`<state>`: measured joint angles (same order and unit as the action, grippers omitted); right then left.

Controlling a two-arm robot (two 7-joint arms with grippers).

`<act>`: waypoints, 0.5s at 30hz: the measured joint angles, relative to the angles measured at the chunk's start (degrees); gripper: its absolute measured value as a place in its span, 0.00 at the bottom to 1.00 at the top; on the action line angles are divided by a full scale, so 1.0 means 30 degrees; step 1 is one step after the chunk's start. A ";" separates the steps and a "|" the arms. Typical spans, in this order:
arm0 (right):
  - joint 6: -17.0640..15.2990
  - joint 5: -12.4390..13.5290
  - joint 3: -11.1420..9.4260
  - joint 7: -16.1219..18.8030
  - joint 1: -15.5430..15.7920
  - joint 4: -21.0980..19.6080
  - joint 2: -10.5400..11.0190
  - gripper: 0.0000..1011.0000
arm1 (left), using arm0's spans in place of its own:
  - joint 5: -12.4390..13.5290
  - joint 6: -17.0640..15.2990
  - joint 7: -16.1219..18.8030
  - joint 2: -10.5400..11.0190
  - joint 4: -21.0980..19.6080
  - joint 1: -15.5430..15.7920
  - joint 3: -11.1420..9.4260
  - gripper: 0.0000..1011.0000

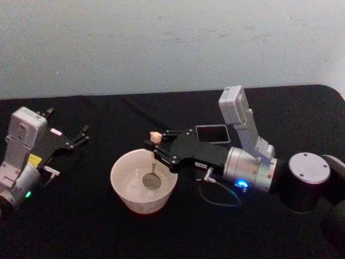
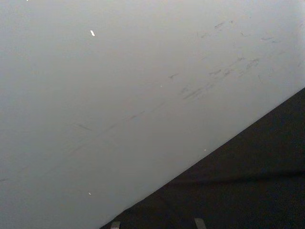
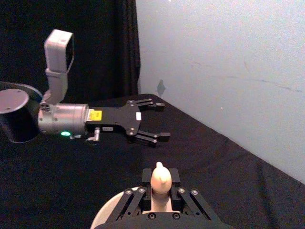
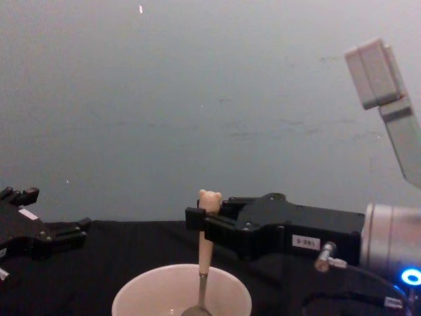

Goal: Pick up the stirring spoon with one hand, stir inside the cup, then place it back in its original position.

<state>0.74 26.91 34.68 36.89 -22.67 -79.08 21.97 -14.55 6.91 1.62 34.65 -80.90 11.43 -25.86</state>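
Right now my right gripper [image 1: 156,148] is clamped on the beige handle of the stirring spoon [image 1: 153,168], just under the little bear head. The spoon hangs nearly upright, with its metal bowl down inside the cup [image 1: 121,189]. The cup stands about midway along the desk [image 1: 81,226], nearer the front edge. My left gripper [image 1: 81,135] hangs idle by the left edge, fingers apart.

My main worry is the cup. Nothing holds it, so if I sweep too wide the spoon's bowl will push against the wall and slide or tip it. Pressing down too hard on the bottom could also twist the slim handle in my pinch and leave the spoon tilted. I cannot tell how firmly my pads bite.

A tilted spoon would make the return harder. The dark square holder [image 1: 212,133] sits behind my wrist toward the back edge, and a crooked stem could catch its rim.
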 joint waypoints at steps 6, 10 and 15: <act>-0.0060 0.0289 -0.0124 0.0166 0.0333 -0.0709 0.0400 0.21 | 0.0001 0.0001 0.0000 0.0000 0.0001 0.0000 0.0000 0.99; -0.0093 0.0554 -0.0210 0.0160 0.0453 -0.1102 0.0480 0.21 | 0.0000 0.0000 0.0000 0.0000 0.0001 0.0000 0.0000 0.99; -0.0116 0.0754 -0.0243 0.0075 0.0465 -0.1365 0.0450 0.21 | 0.0000 0.0001 0.0000 0.0000 0.0001 0.0000 0.0000 0.99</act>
<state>0.40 29.17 33.95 37.12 -21.28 -83.18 23.32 -14.55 6.91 1.62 34.65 -80.90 11.43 -25.86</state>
